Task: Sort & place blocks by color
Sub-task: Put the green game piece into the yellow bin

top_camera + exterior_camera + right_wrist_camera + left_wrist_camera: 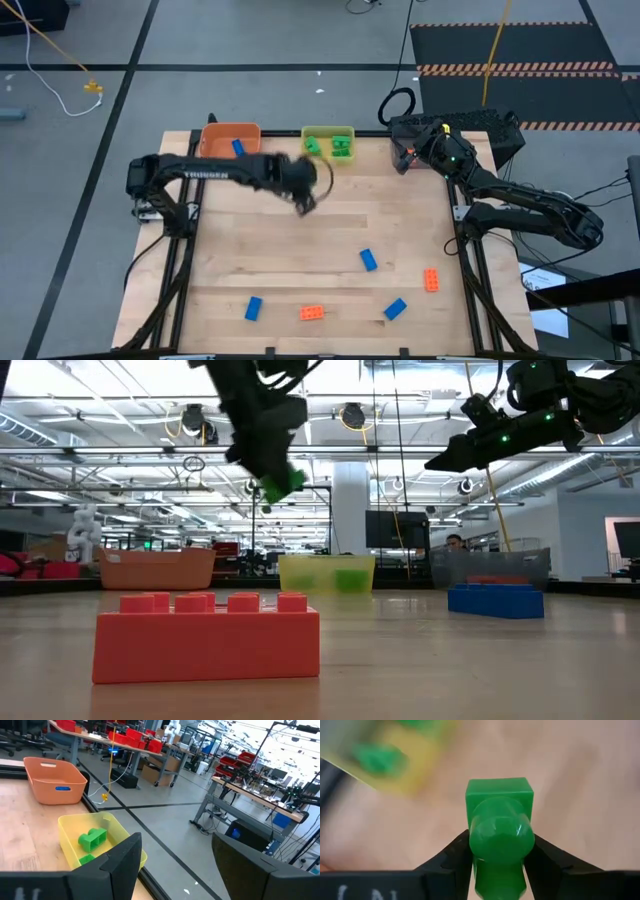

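High view: the left gripper hangs above the wooden table, out past the middle toward the far edge, just short of the yellow rectangular plastic bin. Its fingers are clamped partway shut on a small green studded plastic brick; the left wrist view shows the brick pinched between the two dark fingertips with a stud facing the camera, and the low view shows it lifted well clear of the tabletop under the arm.

The yellow bin at the far edge already holds three green bricks, and the orange rectangular plastic bin just beside it holds one blue brick; the right wrist view shows both bins.

Loose bricks lie on the near half of the table: a blue studded brick right of centre, an orange studded brick near the right edge, another blue brick closer to the front, an orange brick at the front middle, and a blue brick left of it. All lie apart from each other.

The right gripper waits at the far right corner of the table, raised, its fingers spread wide with nothing between them
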